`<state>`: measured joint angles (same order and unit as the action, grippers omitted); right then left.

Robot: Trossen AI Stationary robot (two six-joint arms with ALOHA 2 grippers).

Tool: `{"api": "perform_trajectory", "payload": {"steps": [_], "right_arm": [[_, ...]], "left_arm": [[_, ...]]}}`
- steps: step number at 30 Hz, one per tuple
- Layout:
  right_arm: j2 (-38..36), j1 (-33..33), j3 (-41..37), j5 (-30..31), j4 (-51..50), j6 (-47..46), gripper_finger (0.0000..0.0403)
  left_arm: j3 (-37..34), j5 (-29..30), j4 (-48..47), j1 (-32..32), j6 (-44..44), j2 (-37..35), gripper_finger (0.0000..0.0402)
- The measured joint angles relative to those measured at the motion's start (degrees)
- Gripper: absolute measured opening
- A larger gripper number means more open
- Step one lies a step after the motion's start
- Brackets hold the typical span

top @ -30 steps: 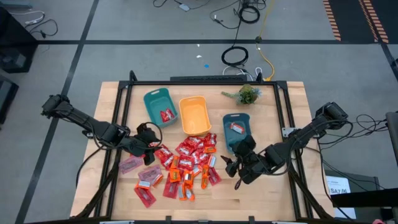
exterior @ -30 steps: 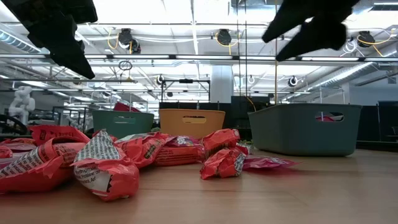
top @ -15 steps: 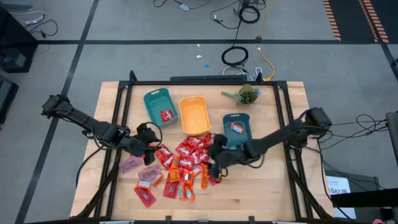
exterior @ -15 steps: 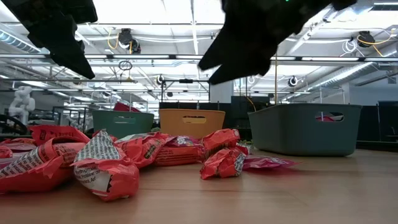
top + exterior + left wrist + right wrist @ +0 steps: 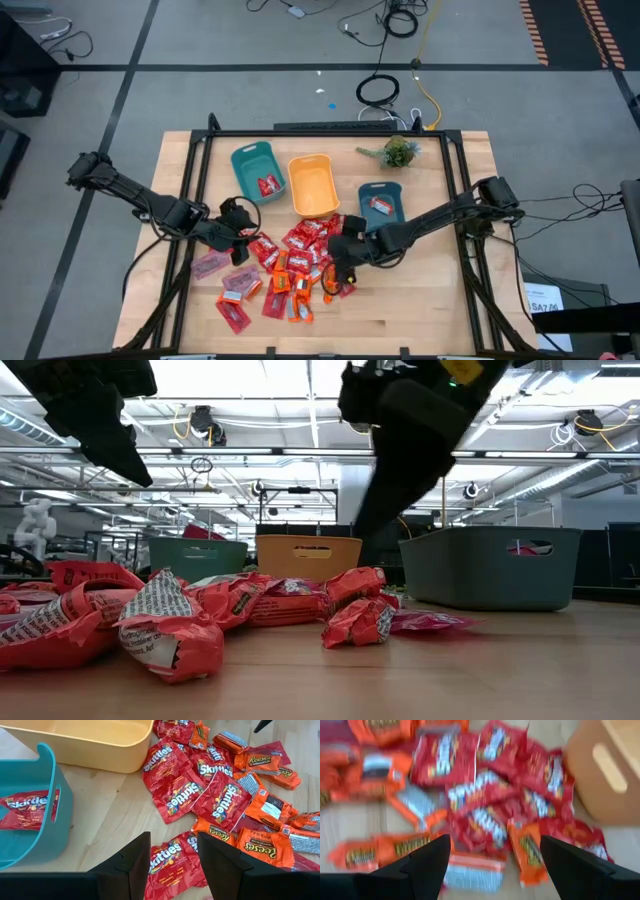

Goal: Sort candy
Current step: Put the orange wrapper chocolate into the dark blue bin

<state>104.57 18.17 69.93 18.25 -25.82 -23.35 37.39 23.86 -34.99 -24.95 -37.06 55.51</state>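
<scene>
Right gripper [image 5: 343, 262] hangs spread wide and empty over the right edge of the candy pile [image 5: 290, 265]; left gripper [image 5: 235, 222] waits partly spread and empty at the pile's left edge. Barely started, I'd say: one red candy in the teal bin [image 5: 256, 170], one in the grey bin [image 5: 381, 204], orange bin [image 5: 312, 184] empty, most candy loose on the table [image 5: 420, 310].

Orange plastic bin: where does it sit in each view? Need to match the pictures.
High view: the orange plastic bin sits mid-table, between the two teal plastic bins.
Low view: at centre in the background, behind the candy.
Left wrist view: its pale wall runs along the top, next to a teal plastic bin.
Right wrist view: blurred, at the upper right.
Shared landmark: the pile of red wrapped candy just before it.
</scene>
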Motion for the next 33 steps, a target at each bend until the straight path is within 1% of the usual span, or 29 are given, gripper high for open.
{"api": "perform_trajectory", "payload": {"steps": [4, 6, 8, 12, 18, 21, 25, 29, 33], "right_arm": [[1.0, 0.0, 0.0, -5.0, -5.2, 0.6, 0.0300], [1.4, 0.0, -0.1, -5.0, -6.5, 2.0, 0.0300], [1.3, 0.0, -0.1, -4.9, -5.6, 4.6, 0.0299], [1.3, 0.0, 0.0, -4.9, -3.4, 11.5, 0.0299], [2.3, 0.0, 0.0, -5.3, -1.4, 27.1, 0.0299], [3.4, 0.0, 0.0, -7.6, -1.4, 31.3, 0.0299], [5.4, -0.1, 0.0, -8.1, -1.2, 35.1, 0.0297], [6.7, -0.1, 0.0, -7.9, 1.5, 36.1, 0.0276], [7.2, -0.1, 0.0, -8.1, 1.6, 36.2, 0.0231]], "left_arm": [[0.0, 0.0, 0.1, 0.0, 0.0, 0.0, 0.0171], [0.0, 0.0, 0.1, 0.0, 0.0, 0.0, 0.0171], [0.0, 0.0, 0.2, 0.0, 0.0, 0.0, 0.0171], [0.0, 0.0, 0.2, 0.0, 0.0, 0.0, 0.0171], [0.0, 0.0, 0.2, 0.0, 0.0, 0.0, 0.0171], [0.0, 0.0, 0.3, 0.0, 0.0, 0.0, 0.0171], [0.0, 0.0, 0.5, 0.0, 0.0, 0.0, 0.0171], [0.0, 0.0, 0.6, 0.0, 0.0, 0.0, 0.0171], [0.0, 0.0, 0.7, 0.0, 0.0, 0.0, 0.0171]]}}
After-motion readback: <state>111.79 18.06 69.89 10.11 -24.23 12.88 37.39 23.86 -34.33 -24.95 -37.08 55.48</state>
